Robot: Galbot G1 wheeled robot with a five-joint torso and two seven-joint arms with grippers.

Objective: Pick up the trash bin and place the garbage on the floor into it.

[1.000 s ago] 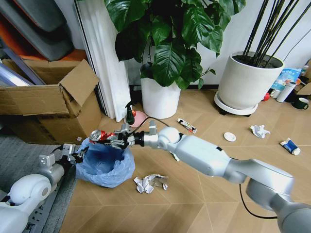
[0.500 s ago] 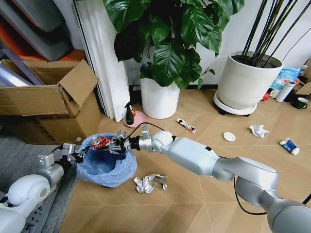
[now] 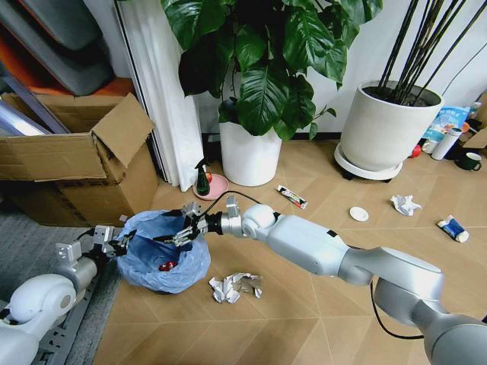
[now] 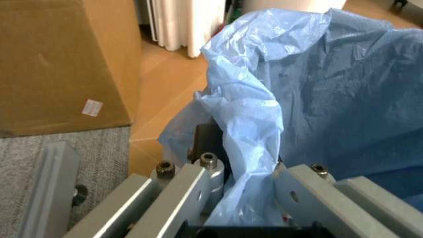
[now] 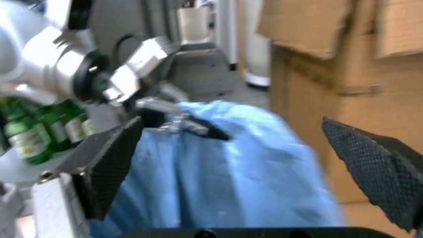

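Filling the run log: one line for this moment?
left gripper: shut on bin rim | right gripper: open over bin | can: in bin

1. The floor (image 3: 304, 319) is light tan wood-look planks laid in a chevron pattern.
2. A grey mat (image 3: 23, 243) lies on the left.
3. An open cardboard box (image 3: 76, 163) stands beside a white curtain (image 3: 163, 91).
4. Two white plant pots (image 3: 251, 156) (image 3: 384, 125) stand against a pale wall (image 3: 380, 38).

Right arm stretched forward, pincer (image 3: 176, 231) spread wide, left pincer (image 3: 114, 245) clamped, arm low
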